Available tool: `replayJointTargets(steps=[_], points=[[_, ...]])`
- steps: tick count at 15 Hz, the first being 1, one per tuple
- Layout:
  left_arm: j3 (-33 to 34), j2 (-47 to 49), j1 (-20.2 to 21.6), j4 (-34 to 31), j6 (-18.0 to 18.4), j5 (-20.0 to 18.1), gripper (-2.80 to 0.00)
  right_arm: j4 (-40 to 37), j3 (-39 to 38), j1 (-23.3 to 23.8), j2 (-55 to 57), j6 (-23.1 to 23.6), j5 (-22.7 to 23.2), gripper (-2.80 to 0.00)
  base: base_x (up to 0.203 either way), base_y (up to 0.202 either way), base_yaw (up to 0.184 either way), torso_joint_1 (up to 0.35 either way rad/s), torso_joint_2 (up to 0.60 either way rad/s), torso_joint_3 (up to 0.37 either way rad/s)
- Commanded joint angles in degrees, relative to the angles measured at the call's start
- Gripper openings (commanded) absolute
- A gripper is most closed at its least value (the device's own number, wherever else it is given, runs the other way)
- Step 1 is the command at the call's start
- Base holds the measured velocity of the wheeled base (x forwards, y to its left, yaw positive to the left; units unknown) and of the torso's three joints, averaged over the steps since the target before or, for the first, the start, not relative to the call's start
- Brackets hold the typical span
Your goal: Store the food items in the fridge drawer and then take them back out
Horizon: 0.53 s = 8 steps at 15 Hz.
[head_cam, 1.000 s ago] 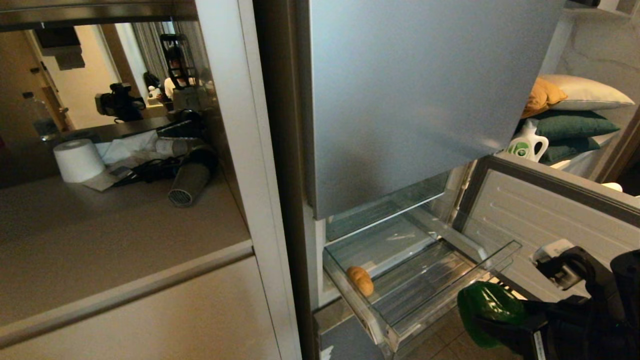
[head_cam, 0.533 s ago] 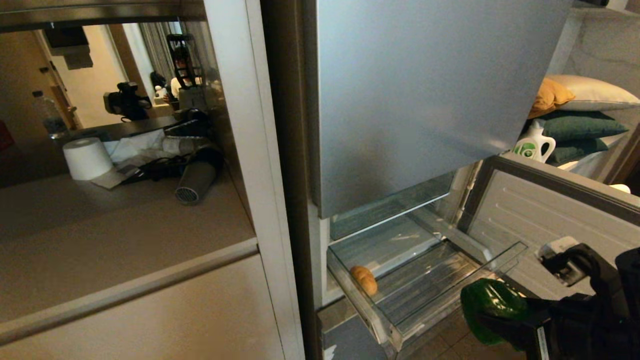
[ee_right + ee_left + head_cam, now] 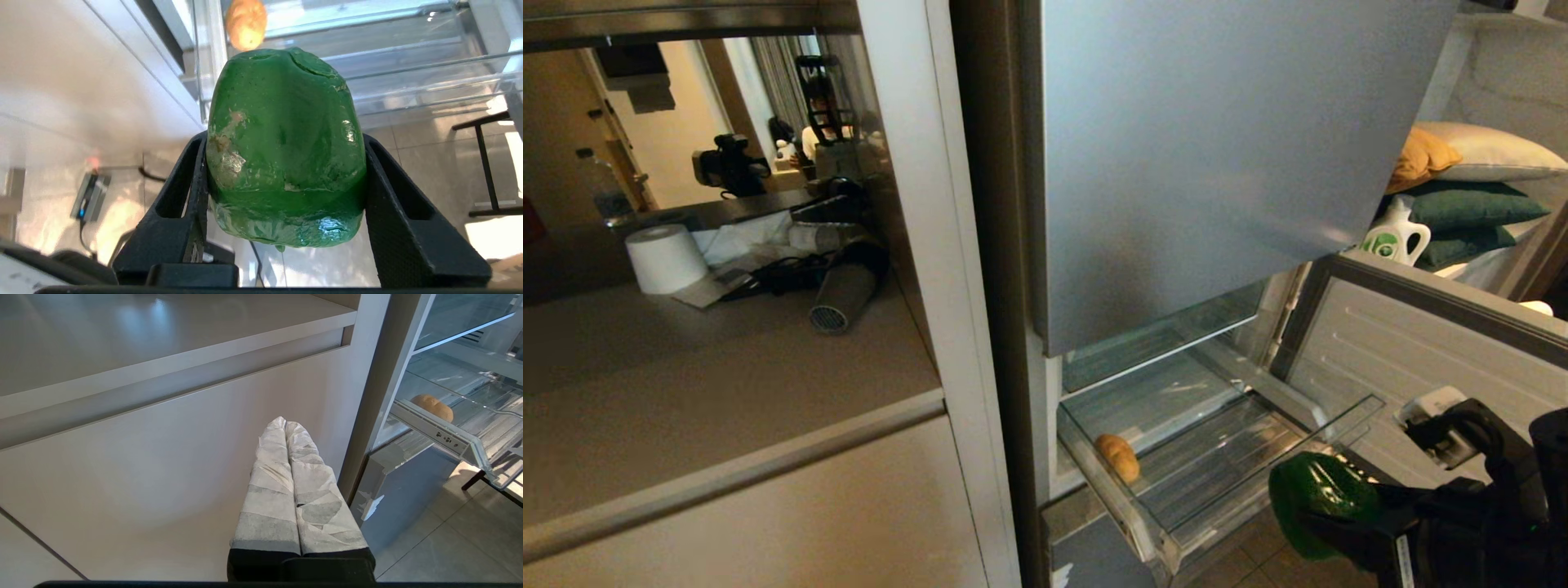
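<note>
My right gripper (image 3: 1343, 523) is shut on the glossy green bell pepper (image 3: 1313, 494), its black fingers (image 3: 192, 175) pressed on both flanks of the pepper (image 3: 286, 143). It holds the pepper just outside the front right corner of the fridge drawer (image 3: 1339, 418), above the tile floor. The drawer is pulled out, clear-walled with a ribbed floor (image 3: 408, 94). The tan potato (image 3: 1117, 457) lies inside it against the left wall, and shows beyond the pepper as well (image 3: 246, 22). My left gripper (image 3: 285, 422), wrapped in white tape, is shut and parked before the beige cabinet front, with the potato (image 3: 432, 407) off to its side.
The tall upper fridge door (image 3: 1201, 163) hangs above the drawer. The lower fridge door (image 3: 1421, 343) stands swung open on the right. A counter niche on the left holds a paper roll (image 3: 663, 259) and a hair dryer (image 3: 841, 294). A detergent bottle (image 3: 1392, 233) and pillows lie behind.
The whole head view has shifted slightly to the right, so the camera moved. My right gripper has kept the pepper near the drawer corner; the grip is the same.
</note>
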State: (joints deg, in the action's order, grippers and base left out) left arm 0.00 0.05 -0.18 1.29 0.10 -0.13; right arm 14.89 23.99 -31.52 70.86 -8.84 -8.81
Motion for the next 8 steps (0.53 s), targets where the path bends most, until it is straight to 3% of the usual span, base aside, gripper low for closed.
replayJointTargets(steps=[1, 6, 8], points=[[0.62, 0.04, 0.01, 0.03, -0.01, -0.04, -2.8, 1.11, -0.8, -0.03, 0.15, 0.15, -0.06, -2.8, 0.0, 0.0, 0.0, 0.0, 0.0, 0.0], [0.62, 0.04, 0.01, 0.03, -0.01, -0.04, -2.8, 1.28, -2.19, -0.03, 0.24, 0.58, -0.15, -2.8, 0.0, 0.0, 0.0, 0.0, 0.0, 0.0], [0.62, 0.04, 0.01, 0.03, -0.01, -0.04, -2.8, 1.28, -2.19, -0.03, 0.24, 0.58, -0.15, -2.8, -0.004, -0.003, 0.138, 0.002, 0.0, 0.004]])
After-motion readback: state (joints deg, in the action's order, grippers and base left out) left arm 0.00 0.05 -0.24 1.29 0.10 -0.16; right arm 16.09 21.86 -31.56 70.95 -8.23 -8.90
